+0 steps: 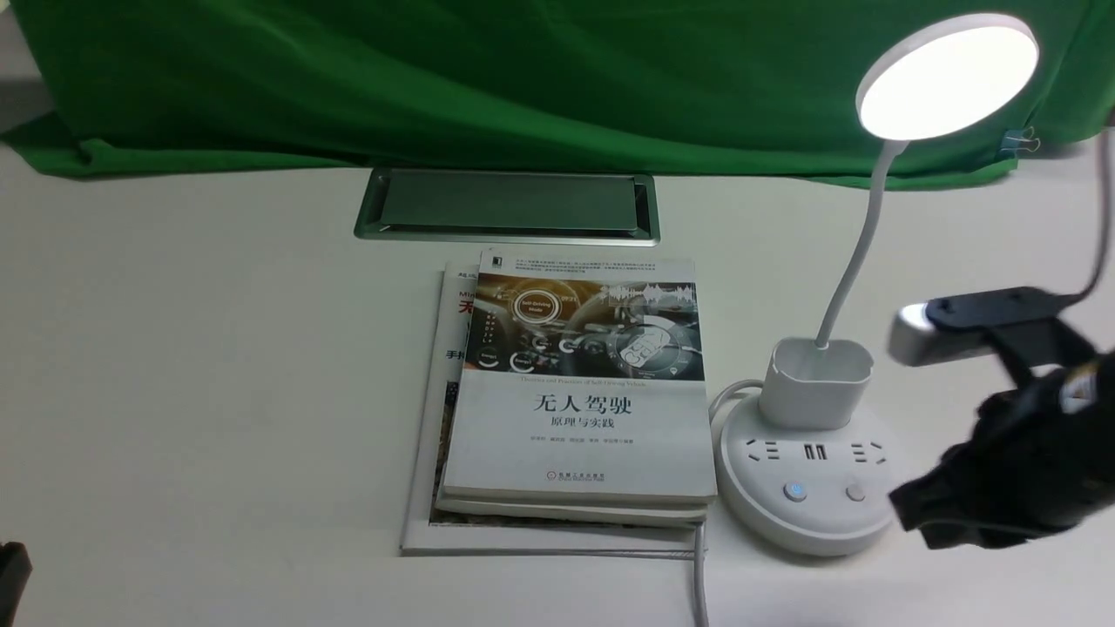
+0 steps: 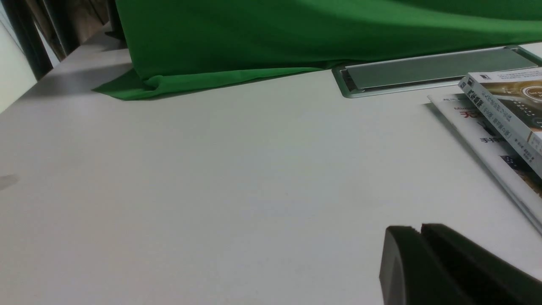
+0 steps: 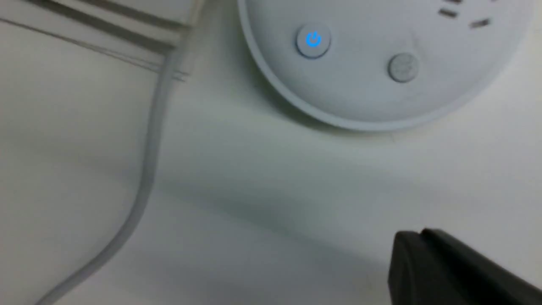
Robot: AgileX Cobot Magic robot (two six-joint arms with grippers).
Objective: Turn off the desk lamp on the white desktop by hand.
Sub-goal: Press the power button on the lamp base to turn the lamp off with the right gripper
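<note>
The desk lamp stands at the right of the white desktop [image 1: 174, 366]. Its round disc head [image 1: 948, 77] is lit. A thin neck [image 1: 858, 252] rises from a cup holder [image 1: 817, 381] on the round base [image 1: 806, 483]. The base carries a blue-lit power button [image 1: 794, 491] and a grey button [image 1: 855, 493]; both also show in the right wrist view, the blue one [image 3: 313, 40] and the grey one [image 3: 403, 67]. My right gripper [image 1: 910, 509] is shut and empty, just right of the base. My left gripper [image 2: 419, 231] is shut and empty, held level well above the bare desktop.
A stack of books [image 1: 575, 401] lies left of the lamp base. The lamp's white cable [image 1: 699, 575] runs toward the front edge. A grey metal cable hatch [image 1: 507, 205] sits behind the books. Green cloth [image 1: 435, 78] hangs along the back.
</note>
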